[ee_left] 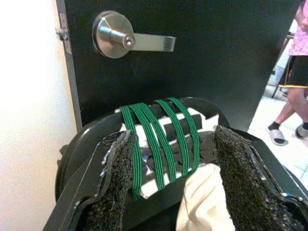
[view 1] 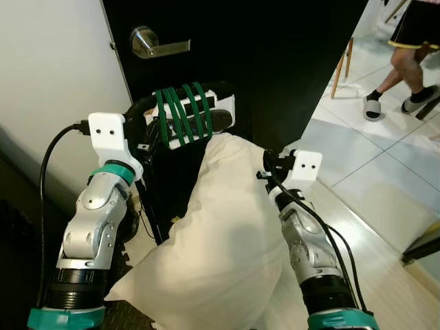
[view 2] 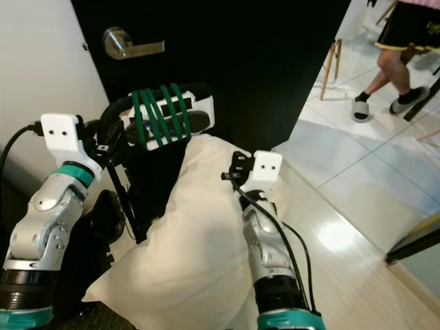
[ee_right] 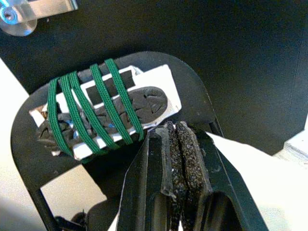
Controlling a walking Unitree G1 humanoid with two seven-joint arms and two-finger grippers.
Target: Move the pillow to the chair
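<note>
A cream pillow (view 1: 220,234) leans upright against a black curved chair back (view 1: 148,106), its top corner touching a white block wrapped in green bands (view 1: 182,113). My right gripper (ee_right: 175,129) is shut, its pads pressed together at the pillow's upper right edge. Pillow fabric lies on both sides of its fingers, and none shows between the pads. My left gripper (ee_left: 175,137) is open beside the chair back on the left, its fingers (ee_left: 118,168) spread with the banded block and the pillow's corner (ee_left: 202,202) beyond them.
A black door (view 1: 275,55) with a silver lever handle (view 1: 155,45) stands right behind the chair, and a white wall (view 1: 48,82) is to its left. Pale tiled floor (view 1: 371,179) opens to the right. A person's legs (view 1: 405,65) and a wooden furniture leg (view 1: 342,65) are far right.
</note>
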